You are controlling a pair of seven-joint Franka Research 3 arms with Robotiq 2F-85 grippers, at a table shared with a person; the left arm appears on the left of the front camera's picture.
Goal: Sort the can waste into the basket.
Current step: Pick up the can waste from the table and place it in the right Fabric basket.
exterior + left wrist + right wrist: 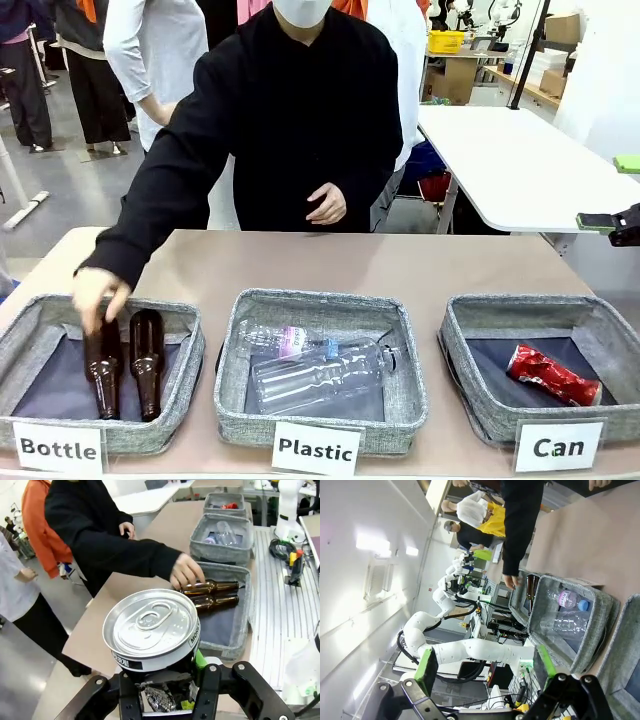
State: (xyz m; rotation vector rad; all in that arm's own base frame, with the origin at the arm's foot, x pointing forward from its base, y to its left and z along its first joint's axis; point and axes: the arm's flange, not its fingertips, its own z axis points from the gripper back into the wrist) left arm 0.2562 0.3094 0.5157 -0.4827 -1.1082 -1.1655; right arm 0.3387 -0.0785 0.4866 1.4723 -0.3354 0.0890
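Observation:
A crushed black can with a silver top [152, 630] sits between the fingers of my left gripper [159, 677], which is shut on it, off the table's left end. The basket labelled "Can" [470, 345] stands at the front right and holds a crushed red can [553, 375]; from the left wrist it is the farthest basket [210, 501], with the red can [230, 505] inside. My right gripper [612, 193] hangs open and holds nothing at the right edge, above and behind that basket; its green pads [426, 667] stand wide apart.
The "Plastic" basket [232, 350] in the middle holds clear bottles [320, 375]. At front left the "Bottle" basket [30, 320] holds two brown bottles [147, 360], and a person's hand [98, 295] reaches into it. A white table [520, 160] stands behind on the right.

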